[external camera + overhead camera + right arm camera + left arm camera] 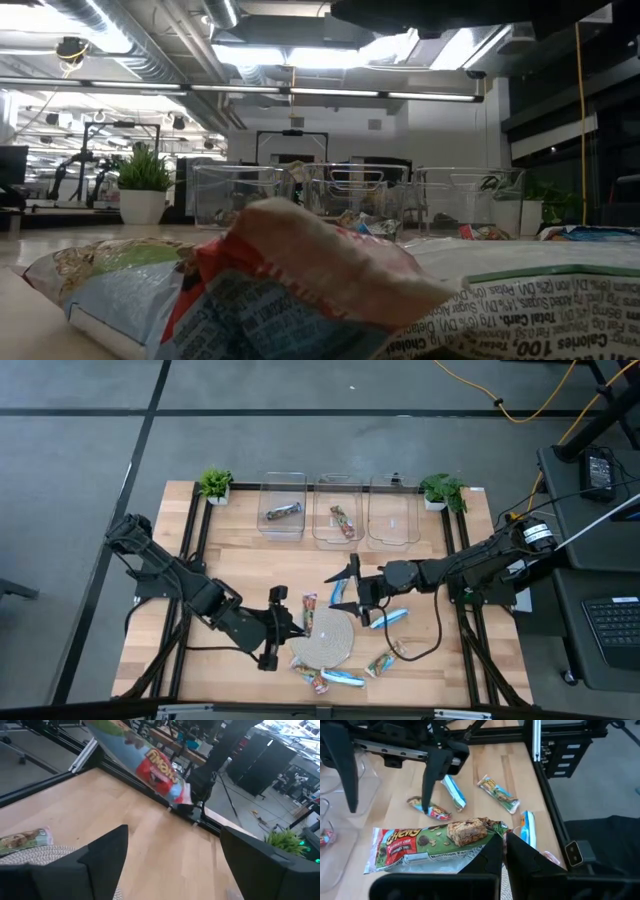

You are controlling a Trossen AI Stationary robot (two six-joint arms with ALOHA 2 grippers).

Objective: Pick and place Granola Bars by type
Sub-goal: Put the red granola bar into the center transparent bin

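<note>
My left gripper point(293, 626) is near the table's middle, shut on a green Chewy granola bar point(432, 844), which shows in the high view point(309, 611) at the woven mat's point(328, 642) left rim. My right gripper point(355, 593) hovers open just right of it, and its two fingers point(432, 775) stand apart over loose bars. Blue bars point(388, 618) lie right of the mat, and others point(345, 678) rest flat on the wood by the near edge. Bars close to the lens and farther off show in the low view. My left gripper pinches the green bar by its end seam point(496, 831), at the end toward the table's near edge. The fingers come slanting down from the table's left and lie across the bar. The bar stretches toward the far edge; in the right wrist view the held bar point(160, 770) is lifted clear.
Three clear bins stand along the far edge: the left one point(283, 532) holds a dark bar, the middle one point(322, 520) a red-green bar, and nothing shows in the right one point(393, 538). Small plants point(215, 484) point(443, 490) flank them. Bare wood lies at the table's left.
</note>
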